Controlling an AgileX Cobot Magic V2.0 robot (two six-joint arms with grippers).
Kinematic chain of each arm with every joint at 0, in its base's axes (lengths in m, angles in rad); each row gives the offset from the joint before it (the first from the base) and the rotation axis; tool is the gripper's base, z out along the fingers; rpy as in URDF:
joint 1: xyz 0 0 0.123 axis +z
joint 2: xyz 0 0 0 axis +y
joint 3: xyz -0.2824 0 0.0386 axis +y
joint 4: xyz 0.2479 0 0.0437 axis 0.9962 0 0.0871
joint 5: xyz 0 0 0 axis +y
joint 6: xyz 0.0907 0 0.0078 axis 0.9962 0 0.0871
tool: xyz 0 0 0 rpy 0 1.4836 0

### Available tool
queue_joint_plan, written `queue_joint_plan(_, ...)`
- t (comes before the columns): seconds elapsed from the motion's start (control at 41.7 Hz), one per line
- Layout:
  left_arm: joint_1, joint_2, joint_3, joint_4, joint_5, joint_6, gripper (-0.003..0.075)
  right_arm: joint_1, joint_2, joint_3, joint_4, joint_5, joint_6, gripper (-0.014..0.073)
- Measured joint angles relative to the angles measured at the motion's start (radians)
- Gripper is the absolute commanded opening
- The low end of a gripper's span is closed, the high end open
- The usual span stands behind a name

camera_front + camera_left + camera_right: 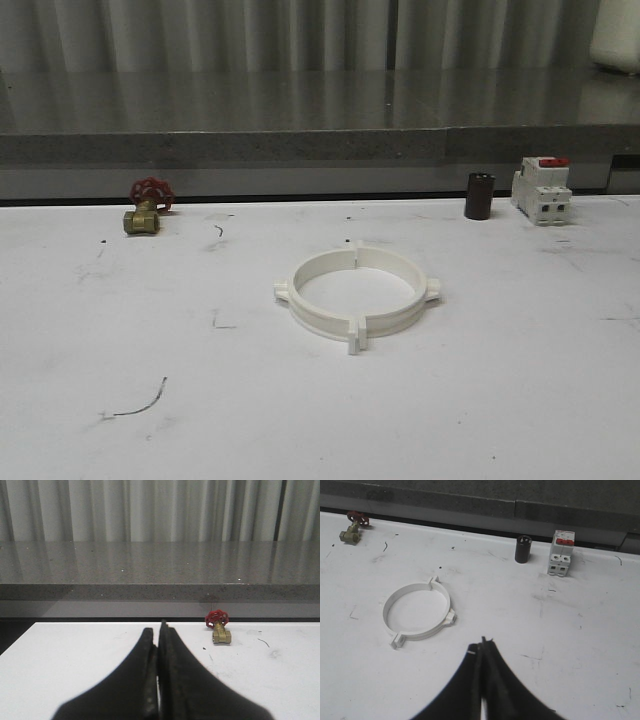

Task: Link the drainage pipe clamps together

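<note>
The two white drainage pipe clamps [357, 293] lie flat in the middle of the table, joined into one ring with end tabs meeting at the near and far seams. In the right wrist view the ring [418, 612] lies ahead of my right gripper [481, 644], which is shut with nothing in it and well apart from the ring. My left gripper [160, 629] is shut and empty too, above bare table at the left side, far from the clamps.
A brass valve with a red handwheel [146, 206] sits at the back left. A dark cylinder [479, 195] and a white switch with a red top [541, 188] stand at the back right. A grey ledge [300, 145] runs behind the table.
</note>
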Motion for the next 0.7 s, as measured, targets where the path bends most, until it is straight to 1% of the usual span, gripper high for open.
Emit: queue_joint_plan(0.696,-0.008,0.0,0.0,0.0,0.0,-0.002,-0.002,0.0,0.0,0.0,0.0,0.0,0.0,-0.0116)
